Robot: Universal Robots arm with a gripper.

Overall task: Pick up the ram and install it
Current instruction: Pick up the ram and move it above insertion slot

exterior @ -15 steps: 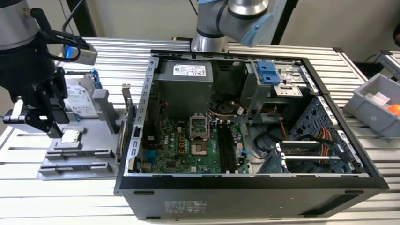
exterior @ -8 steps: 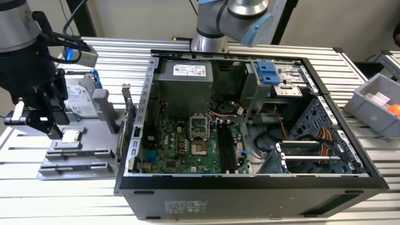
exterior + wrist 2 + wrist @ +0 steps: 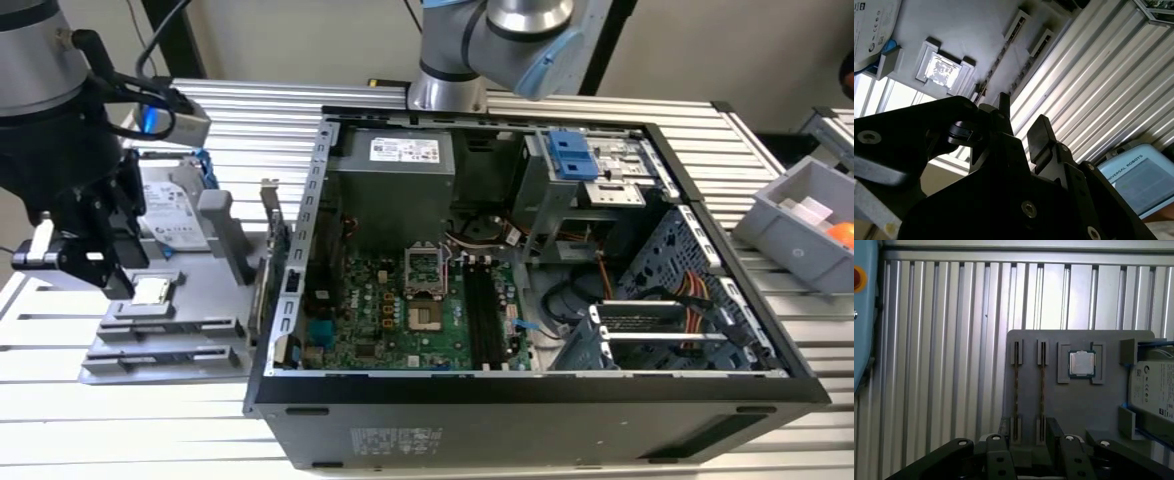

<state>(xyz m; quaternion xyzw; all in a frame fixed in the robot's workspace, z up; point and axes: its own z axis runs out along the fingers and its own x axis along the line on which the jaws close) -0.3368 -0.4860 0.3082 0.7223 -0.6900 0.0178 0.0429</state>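
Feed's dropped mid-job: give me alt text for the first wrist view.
The open gripper hangs above one end of two ram sticks standing on edge in a gray tray on the slatted table. A processor and a hard drive sit in the same tray.

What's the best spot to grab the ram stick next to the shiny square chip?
I'd pinch the ram mid-length across its two flat faces, coming straight down from above: it stands on edge in the grey tray, thin top edge up.
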